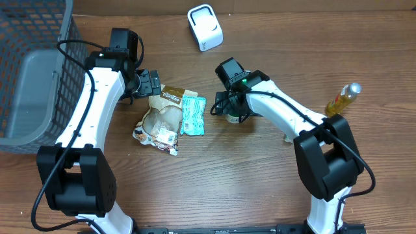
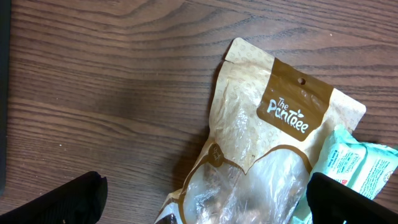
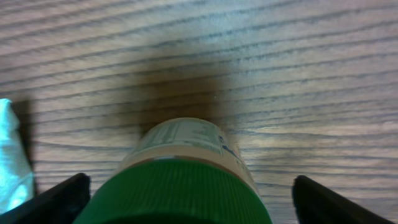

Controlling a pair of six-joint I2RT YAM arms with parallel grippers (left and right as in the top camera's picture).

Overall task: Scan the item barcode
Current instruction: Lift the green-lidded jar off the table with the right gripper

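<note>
Wooden tabletop (image 1: 260,188), right claw (image 3: 189,202) wide astride green-capped jar (image 3: 180,140), left claw (image 2: 205,199) equally wide above snack pouch (image 2: 261,143) at jar's 9 o'clock.

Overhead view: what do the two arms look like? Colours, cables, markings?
Both alike: white shell links, black joint housings and black wrists. Left arm and right arm each carry a thin black cable looping along the outside. A small green light shows on the right wrist. Fingers are plain matte black. No lettering legible.
</note>
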